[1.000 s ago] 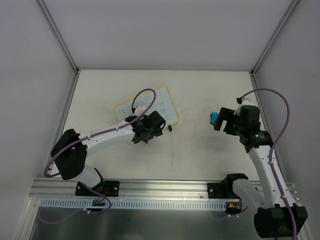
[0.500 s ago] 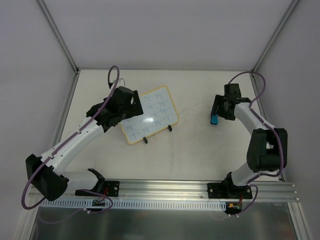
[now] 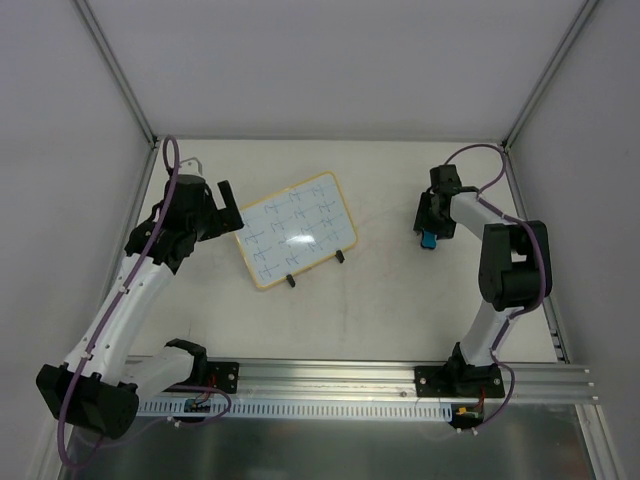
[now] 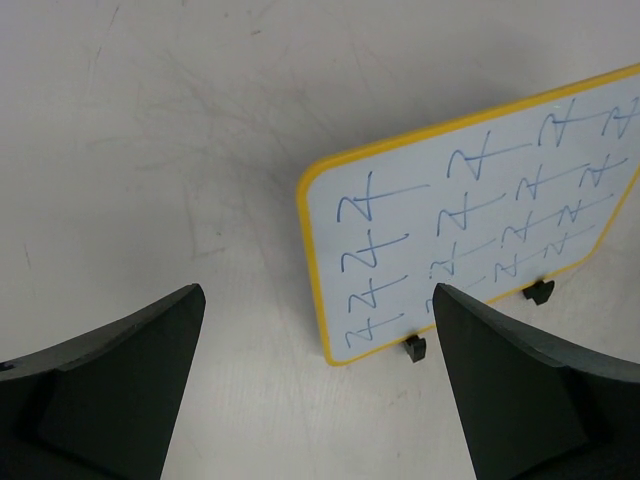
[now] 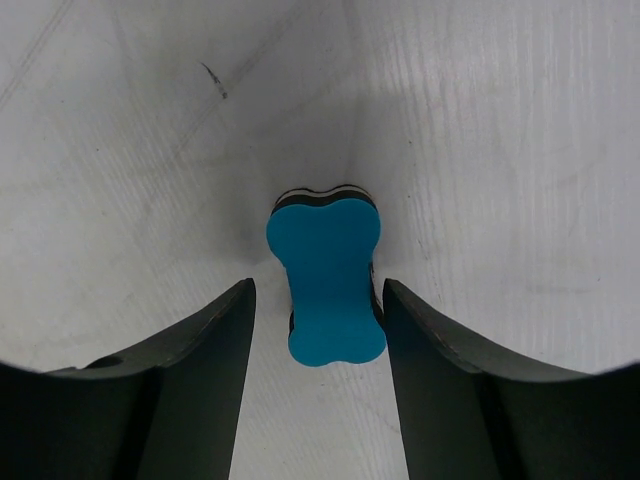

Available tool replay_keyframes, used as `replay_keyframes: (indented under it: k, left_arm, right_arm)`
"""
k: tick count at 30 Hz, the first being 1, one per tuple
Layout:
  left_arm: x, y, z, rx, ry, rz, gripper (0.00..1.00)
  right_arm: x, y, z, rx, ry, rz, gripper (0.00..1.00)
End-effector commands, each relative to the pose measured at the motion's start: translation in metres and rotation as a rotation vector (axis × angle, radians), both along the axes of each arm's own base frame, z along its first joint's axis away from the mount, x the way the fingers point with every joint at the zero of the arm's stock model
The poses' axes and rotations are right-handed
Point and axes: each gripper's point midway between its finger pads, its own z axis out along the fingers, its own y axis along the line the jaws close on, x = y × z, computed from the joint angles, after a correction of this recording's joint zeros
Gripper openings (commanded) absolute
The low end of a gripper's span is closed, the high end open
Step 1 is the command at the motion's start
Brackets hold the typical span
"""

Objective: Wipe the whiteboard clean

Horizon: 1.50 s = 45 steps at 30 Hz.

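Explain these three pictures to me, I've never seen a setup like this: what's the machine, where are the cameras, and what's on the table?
These are two robot arms bolted to the near edge of a table. The wide picture comes from a fixed camera above and behind them; the other two come from a camera on each wrist, so the dark shapes at the bottom are that arm's own fingers. On the table rests a small yellow-rimmed whiteboard covered in blue scribbles. The left gripper is open and empty, beside the whiteboard. A blue eraser sits between the fingers of the right gripper; whether they pinch it I cannot tell.
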Motion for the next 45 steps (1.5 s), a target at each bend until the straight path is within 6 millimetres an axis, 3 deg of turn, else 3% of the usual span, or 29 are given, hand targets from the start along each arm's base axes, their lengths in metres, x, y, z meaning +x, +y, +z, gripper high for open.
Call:
replay_keyframes:
  k: [1, 8, 14, 22, 25, 29, 32, 33, 36, 39, 44, 45]
  left_arm:
    - [-0.007, 0.000, -0.009, -0.003, 0.017, -0.048, 0.99]
    - [-0.009, 0.008, -0.021, -0.011, 0.037, -0.058, 0.99]
    - [-0.003, 0.010, -0.028, -0.037, 0.006, -0.096, 0.98]
    - [0.006, -0.001, -0.038, -0.108, -0.017, -0.195, 0.97]
    - [0.012, -0.003, -0.036, -0.118, -0.036, -0.217, 0.96]
    - [0.018, -0.006, -0.031, -0.122, -0.067, -0.260, 0.95]
    - [0.024, -0.007, -0.033, -0.112, -0.080, -0.289, 0.94]
    - [0.026, -0.006, -0.033, -0.109, -0.084, -0.290, 0.94]
    - [0.034, -0.005, -0.035, -0.103, -0.095, -0.321, 0.93]
    - [0.044, -0.004, -0.036, -0.110, -0.101, -0.338, 0.92]
    - [0.058, -0.010, -0.042, -0.110, -0.096, -0.403, 0.89]
    - [0.061, -0.010, -0.039, -0.104, -0.108, -0.412, 0.84]
  right_arm:
    - [0.015, -0.007, 0.012, -0.031, -0.048, -0.038, 0.56]
    - [0.020, -0.004, 0.011, -0.020, -0.048, -0.022, 0.47]
    - [0.021, 0.000, 0.007, 0.000, -0.037, -0.024, 0.45]
    - [0.019, 0.002, 0.001, 0.010, -0.009, -0.032, 0.41]
    - [0.018, 0.003, 0.000, 0.011, -0.008, -0.033, 0.33]
    - [0.014, 0.006, 0.005, -0.002, -0.016, 0.006, 0.13]
    - [0.010, 0.016, 0.017, -0.003, -0.053, 0.062, 0.02]
    - [0.011, 0.026, 0.032, 0.012, -0.098, 0.095, 0.01]
    - [0.004, 0.047, 0.045, 0.037, -0.164, 0.177, 0.00]
    - [0.000, 0.066, 0.073, 0.046, -0.264, 0.259, 0.00]
    - [-0.008, 0.129, 0.132, 0.099, -0.455, 0.424, 0.00]
    - [-0.013, 0.148, 0.140, 0.111, -0.480, 0.468, 0.01]
